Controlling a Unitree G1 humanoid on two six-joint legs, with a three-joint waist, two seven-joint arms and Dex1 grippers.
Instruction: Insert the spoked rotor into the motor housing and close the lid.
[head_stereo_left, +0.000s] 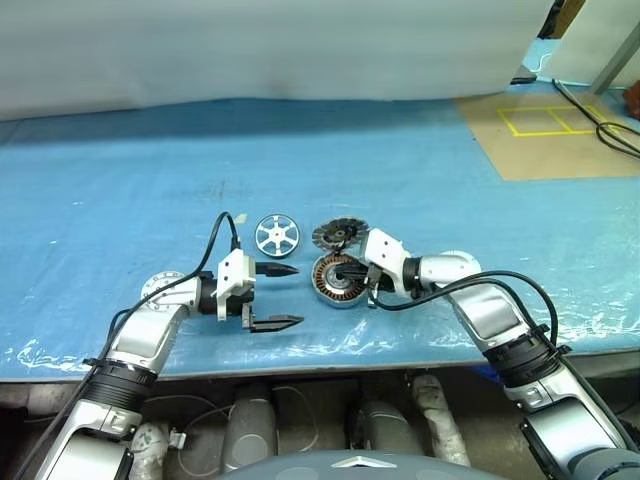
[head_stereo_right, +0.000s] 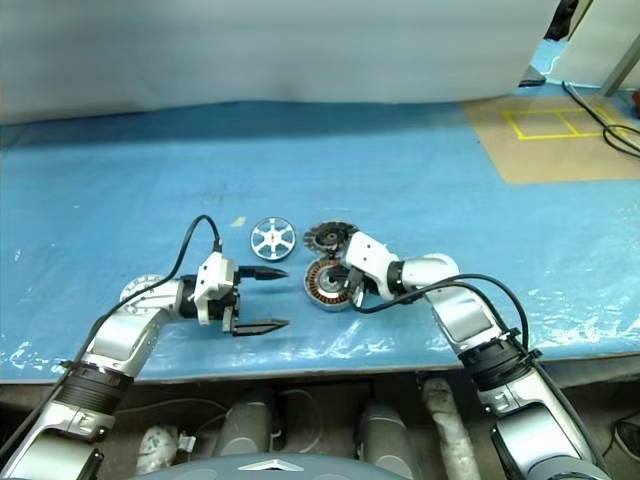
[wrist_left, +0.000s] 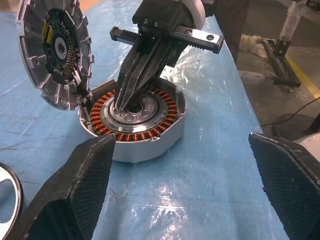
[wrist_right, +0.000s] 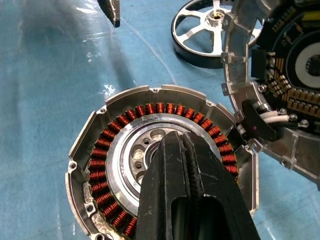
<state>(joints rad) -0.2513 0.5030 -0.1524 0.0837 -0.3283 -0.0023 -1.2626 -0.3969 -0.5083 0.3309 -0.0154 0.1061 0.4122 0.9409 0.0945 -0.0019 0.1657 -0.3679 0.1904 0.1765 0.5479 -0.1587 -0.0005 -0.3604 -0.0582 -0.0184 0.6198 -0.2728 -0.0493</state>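
I use the housing (head_stereo_left: 338, 281) as my landmark on the blue desk (head_stereo_left: 120, 180). It sits in front of me, a round metal cup with copper windings in a ring. The rotor (head_stereo_left: 277, 235) lies flat just beyond it and a bit to my left, apart from it. The lid (head_stereo_left: 339, 235) leans up at the far edge of the housing, finned side facing in, and seems joined to it by a little black part.

I think the rotor is light and hard. It looks shiny, so it may slip. I would pinch it on the rim or over one spoke, through a gap. The lid looks heavier, with small wires inside, so I would push on its plain back, not on the fins.

My right claw (wrist_right: 187, 165) is pressed together and holds nothing. Its tip pokes down into the middle hole of the housing and seems to touch the inner ring. My left claw (head_stereo_left: 284, 296) is spread wide and empty. It hangs just left of the housing, pointing at it, with the rotor just past its far finger.
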